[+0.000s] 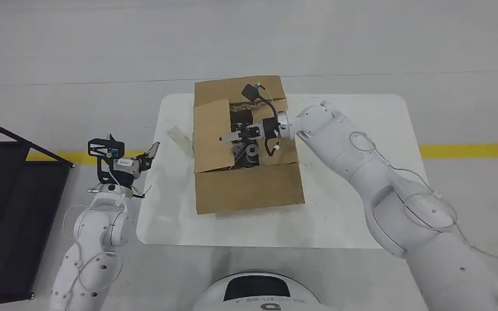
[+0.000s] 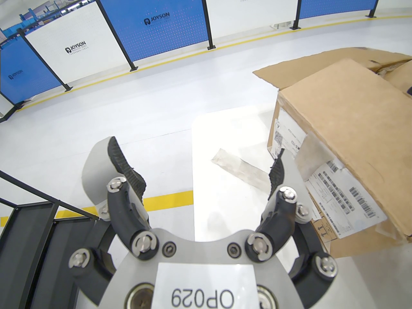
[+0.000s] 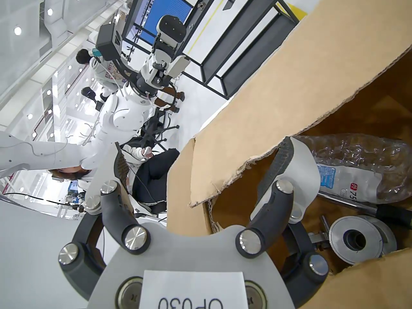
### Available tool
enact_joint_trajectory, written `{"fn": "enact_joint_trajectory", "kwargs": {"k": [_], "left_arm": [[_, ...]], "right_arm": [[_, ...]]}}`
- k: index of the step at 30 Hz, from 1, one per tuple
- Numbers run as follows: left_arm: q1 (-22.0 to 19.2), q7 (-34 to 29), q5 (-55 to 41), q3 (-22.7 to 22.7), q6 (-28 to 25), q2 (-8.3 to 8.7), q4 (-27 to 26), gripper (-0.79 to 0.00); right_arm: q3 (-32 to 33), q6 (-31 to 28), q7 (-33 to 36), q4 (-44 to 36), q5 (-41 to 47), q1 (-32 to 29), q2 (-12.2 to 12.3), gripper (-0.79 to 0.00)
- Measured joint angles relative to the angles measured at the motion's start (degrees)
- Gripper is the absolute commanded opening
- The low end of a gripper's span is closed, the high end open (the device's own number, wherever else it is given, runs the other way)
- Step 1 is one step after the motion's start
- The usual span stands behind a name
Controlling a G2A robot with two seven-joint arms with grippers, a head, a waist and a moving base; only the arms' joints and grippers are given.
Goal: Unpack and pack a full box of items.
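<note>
Now | right claw (image 3: 203,146) spread wide astride box flap (image 3: 289,65) | left claw (image 2: 197,146) spread, empty

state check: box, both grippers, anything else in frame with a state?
box: open, flaps spread.
left gripper: open, empty.
right gripper: open, one finger either side of a box flap.
bottle: crushed, lying inside the box.
plastic strip: flat on the table, beside the box.

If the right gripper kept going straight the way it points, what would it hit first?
Probably the cardboard flap: its torn edge lies between the open fingers of the right gripper, though depth is unclear.
</note>
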Motion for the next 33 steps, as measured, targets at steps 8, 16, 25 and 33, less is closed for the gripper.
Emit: {"fn": "enact_joint_trajectory", "kwargs": {"k": [8,16,25,33], "left_arm": [[0.0,0.0,0.0,0.0,0.0,0.0,0.0,0.0],[0.0,0.0,0.0,0.0,0.0,0.0,0.0,0.0],[0.0,0.0,0.0,0.0,0.0,0.0,0.0,0.0],[0.0,0.0,0.0,0.0,0.0,0.0,0.0,0.0]], "right_arm": [[0.16,0.34,-0.58,-0.02,-0.49,-0.27,0.11,0.0],[4.95,2.43,-1.83,-2.18,-3.83,-3.9,4.53,0.0],[8.87,16.88,-2.95,-13.89,-8.94,-8.34,8.34,0.0],[7.05,26.58,-3.3,-18.34,-10.68,-8.02,6.76,0.0]]}}
